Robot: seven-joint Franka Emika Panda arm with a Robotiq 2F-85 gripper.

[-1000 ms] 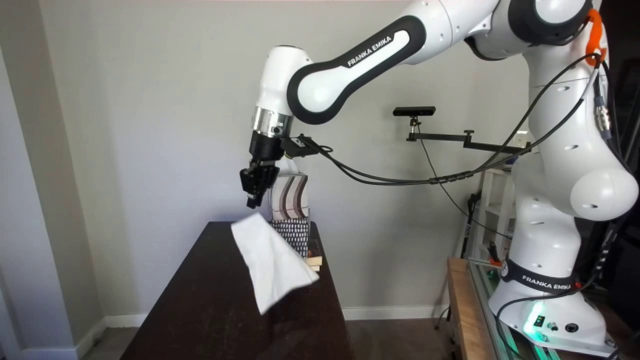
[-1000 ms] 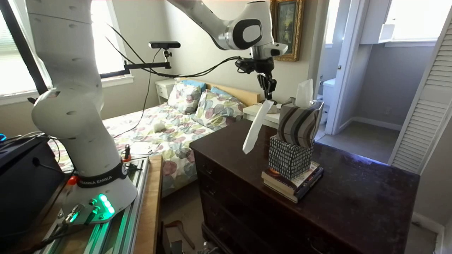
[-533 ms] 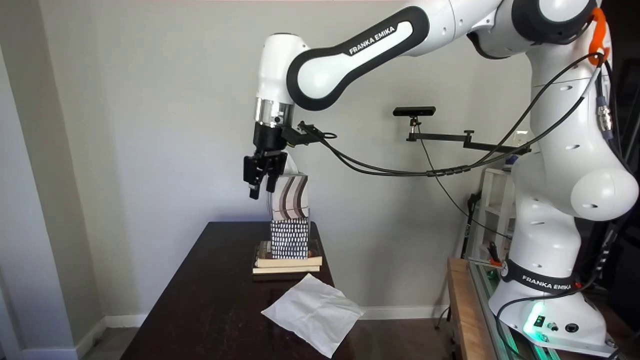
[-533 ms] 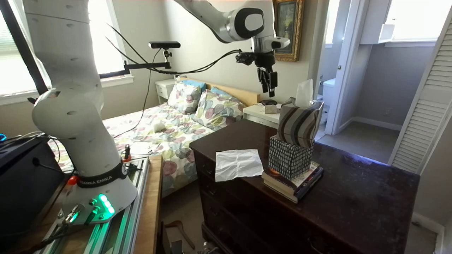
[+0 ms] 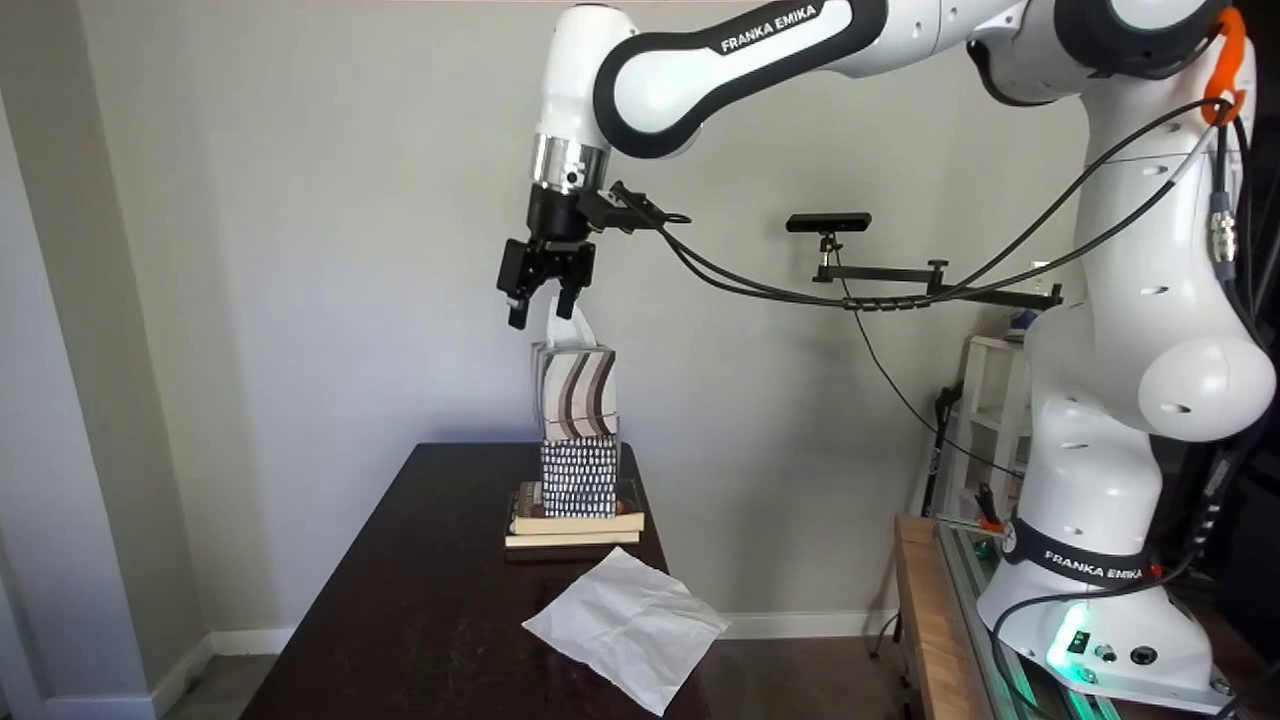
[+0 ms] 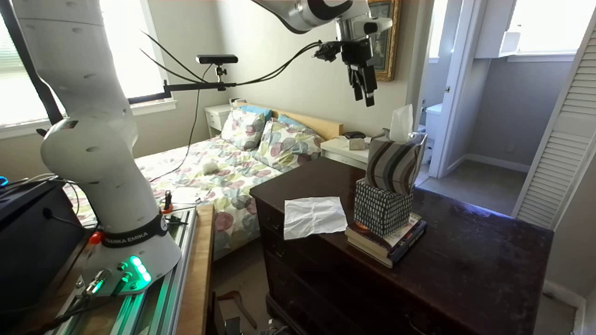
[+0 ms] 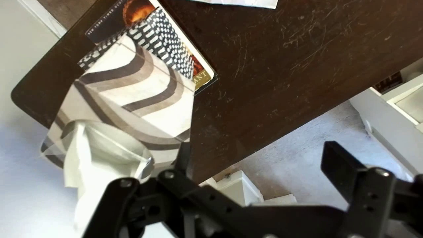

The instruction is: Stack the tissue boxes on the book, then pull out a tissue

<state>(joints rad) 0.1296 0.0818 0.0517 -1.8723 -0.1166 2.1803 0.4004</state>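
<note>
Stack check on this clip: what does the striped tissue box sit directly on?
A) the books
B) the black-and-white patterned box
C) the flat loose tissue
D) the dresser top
B: in both exterior views the striped box rests on top of the black-and-white patterned box, which itself stands on the books.

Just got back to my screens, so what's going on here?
The robot's gripper is open and holds nothing, up higher than the stack. The striped tissue box sits on the black-and-white tissue box, which rests on two books on the dresser. A loose tissue lies spread on the dresser, partly past its edge, and another tissue pokes up from the striped box. Stacking and pulling both look done.
</note>
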